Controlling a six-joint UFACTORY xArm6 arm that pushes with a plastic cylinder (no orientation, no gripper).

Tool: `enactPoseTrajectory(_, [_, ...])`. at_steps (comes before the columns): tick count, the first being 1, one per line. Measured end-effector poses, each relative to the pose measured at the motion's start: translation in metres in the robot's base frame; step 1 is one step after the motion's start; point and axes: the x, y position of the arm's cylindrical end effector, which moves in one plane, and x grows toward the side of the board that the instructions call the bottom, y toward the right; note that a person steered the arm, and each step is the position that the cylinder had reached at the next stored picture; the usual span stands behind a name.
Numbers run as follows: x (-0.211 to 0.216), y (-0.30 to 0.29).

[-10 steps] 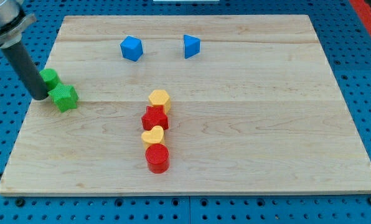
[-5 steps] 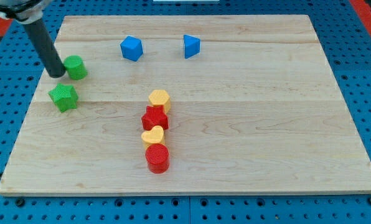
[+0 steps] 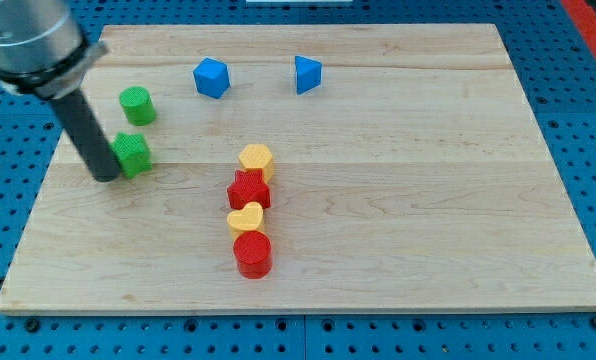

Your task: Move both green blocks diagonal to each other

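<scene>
Tip [image 3: 107,176] touching green star [image 3: 131,154], left side

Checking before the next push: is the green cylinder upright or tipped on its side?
Upright. The green cylinder shows its round flat face on top, curved wall below. My tip is not on it; it sits against the green star block.

Eight blocks lay on the counter [image 3: 458,250]. Two were green: a green cylinder [image 3: 136,105] and a green star [image 3: 132,154]. Two were blue: a blue block [image 3: 210,77] of blocky, many-sided form and a blue wedge-like block [image 3: 307,74]. Two were yellow: a yellow hexagon [image 3: 256,160] and a yellow heart [image 3: 245,217]. Two were red: a red star [image 3: 248,189] and a red cylinder [image 3: 252,254]. One rod ended in my tip [image 3: 106,176].
</scene>
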Motion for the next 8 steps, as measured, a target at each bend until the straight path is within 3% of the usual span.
enactPoseTrajectory(2, [0.027, -0.026])
enactPoseTrajectory(5, [-0.007, -0.020])
enactPoseTrajectory(8, [-0.008, 0.038])
